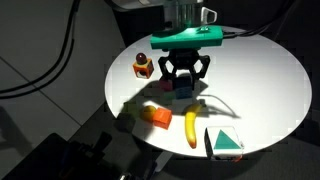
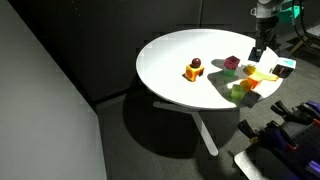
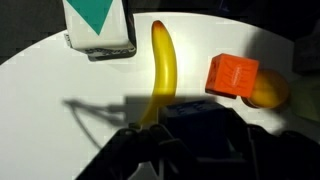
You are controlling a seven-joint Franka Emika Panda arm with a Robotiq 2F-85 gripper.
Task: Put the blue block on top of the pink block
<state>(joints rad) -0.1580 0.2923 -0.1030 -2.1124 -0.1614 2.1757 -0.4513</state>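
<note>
Exterior view: blue block (image 1: 185,89), probably light, rigid, smooth-faced; pinch opposite flat sides; gripper (image 1: 187,77) closed on it, holding it lifted.

Nothing to read out here: the only lettering in view is too small to make out. The teal-and-white piece (image 3: 98,22) shows black print near its bottom edge besides its colour pattern. The orange block (image 3: 232,75) has a marking on its face; the banana (image 3: 165,65) is unmarked. The tool (image 1: 185,80) is too small and dark to make out any label on it, and the white counter (image 1: 270,70) carries no print.
</note>
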